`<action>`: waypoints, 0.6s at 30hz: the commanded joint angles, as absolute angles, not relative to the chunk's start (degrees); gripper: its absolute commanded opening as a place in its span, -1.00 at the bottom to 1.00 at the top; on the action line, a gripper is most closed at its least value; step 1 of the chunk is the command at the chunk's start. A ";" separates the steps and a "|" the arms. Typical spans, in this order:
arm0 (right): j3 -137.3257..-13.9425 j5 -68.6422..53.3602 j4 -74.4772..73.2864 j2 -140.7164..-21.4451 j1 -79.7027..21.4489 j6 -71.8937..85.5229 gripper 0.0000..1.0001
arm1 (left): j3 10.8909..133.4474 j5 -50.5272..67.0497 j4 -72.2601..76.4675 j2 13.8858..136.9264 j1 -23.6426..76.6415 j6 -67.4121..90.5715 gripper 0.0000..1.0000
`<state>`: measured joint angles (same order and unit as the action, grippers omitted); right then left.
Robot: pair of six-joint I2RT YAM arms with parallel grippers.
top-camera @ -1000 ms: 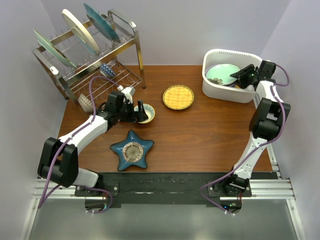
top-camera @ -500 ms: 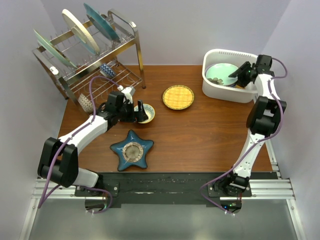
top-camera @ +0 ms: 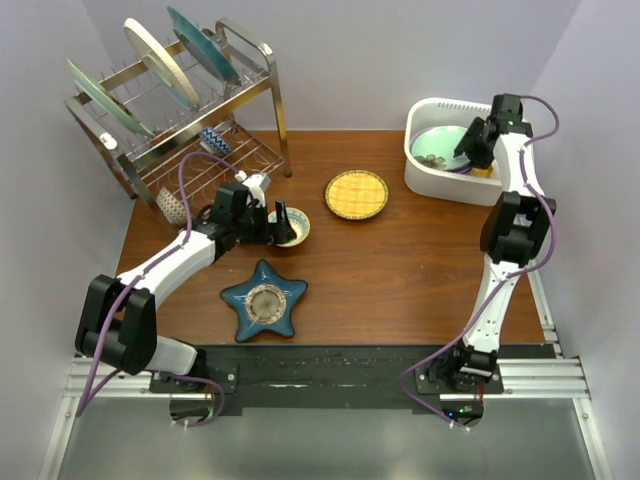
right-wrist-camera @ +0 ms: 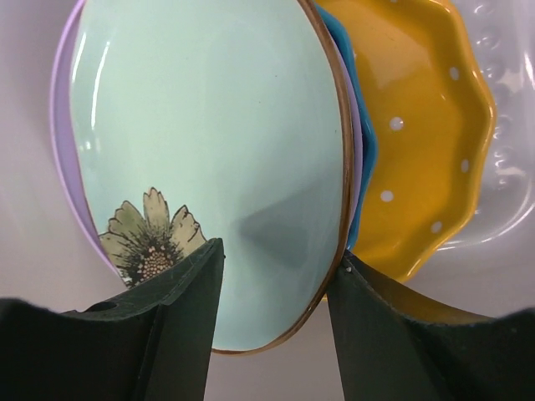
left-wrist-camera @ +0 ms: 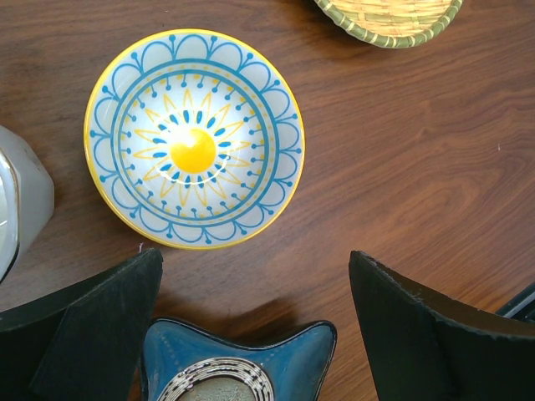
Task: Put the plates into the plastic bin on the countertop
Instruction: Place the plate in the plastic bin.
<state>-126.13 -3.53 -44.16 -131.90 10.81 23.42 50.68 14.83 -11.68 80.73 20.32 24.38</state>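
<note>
Now the right hand hovers, fingers spread and gripping nothing, over the mint green plate. That plate lies on the lavender plate and orange dotted plate inside the plastic bin, far right on the desk. The left hand, spread wide, hangs above the small bowl, with the star-shaped plate just nearer.

bright even light, soft shadows, mild glare on mint plate
</note>
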 commanded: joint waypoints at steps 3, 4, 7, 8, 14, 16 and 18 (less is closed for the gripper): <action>-129.73 1.23 -50.09 -133.94 7.73 18.90 0.15 | 51.15 15.47 -10.72 79.28 20.30 22.94 0.96; -129.64 1.14 -50.36 -134.03 7.73 18.90 0.18 | 51.07 15.38 -10.72 79.28 20.30 22.94 0.96; -128.41 1.14 -50.54 -134.03 7.73 18.72 0.22 | 51.06 15.47 -10.55 79.28 20.30 22.94 0.96; -127.28 1.14 -50.45 -133.95 7.73 18.72 0.26 | 51.24 15.38 -10.46 79.36 20.30 22.94 0.96; -121.73 3.50 -47.81 -131.58 7.82 18.37 0.32 | 51.59 15.73 -10.90 79.37 20.30 22.68 0.96; -120.86 4.48 -47.46 -130.96 7.73 18.46 0.33 | 51.68 15.56 -10.90 79.37 20.30 22.50 0.96; -119.71 5.71 -45.97 -128.86 7.73 18.63 0.35 | 51.59 15.56 -10.90 79.36 20.30 22.50 0.96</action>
<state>-122.69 1.65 -45.78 -132.46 8.19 19.84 50.70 14.83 -11.73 80.71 20.32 24.25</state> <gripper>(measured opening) 0.667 0.982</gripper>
